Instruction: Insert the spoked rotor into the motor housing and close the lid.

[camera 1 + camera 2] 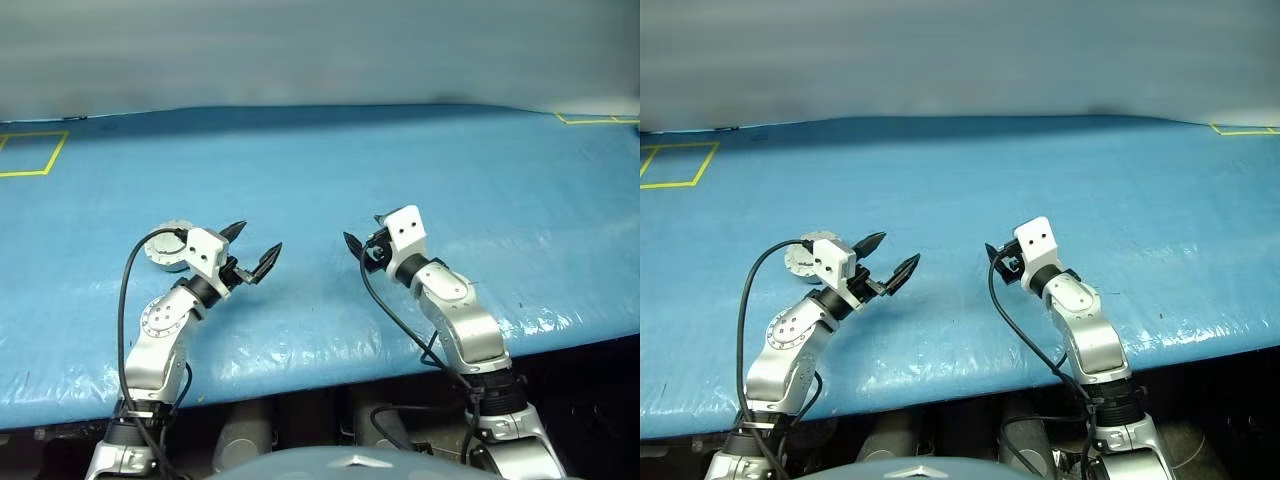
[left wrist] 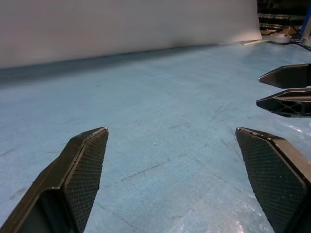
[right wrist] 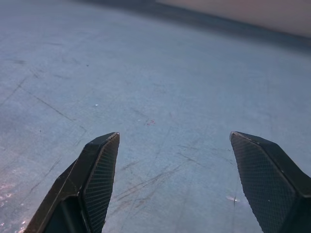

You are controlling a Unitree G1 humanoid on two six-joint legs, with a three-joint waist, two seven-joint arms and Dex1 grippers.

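Grippers are hovering wide and empty over the table (image 1: pixel 400 160), left (image 1: pixel 250 250), right (image 3: pixel 175 182), housing (image 1: pixel 165 246) behind left

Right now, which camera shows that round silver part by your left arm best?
The left eye view: the round silver part shows its rim beside the left wrist, partly hidden. The right eye view shows a smaller sliver.
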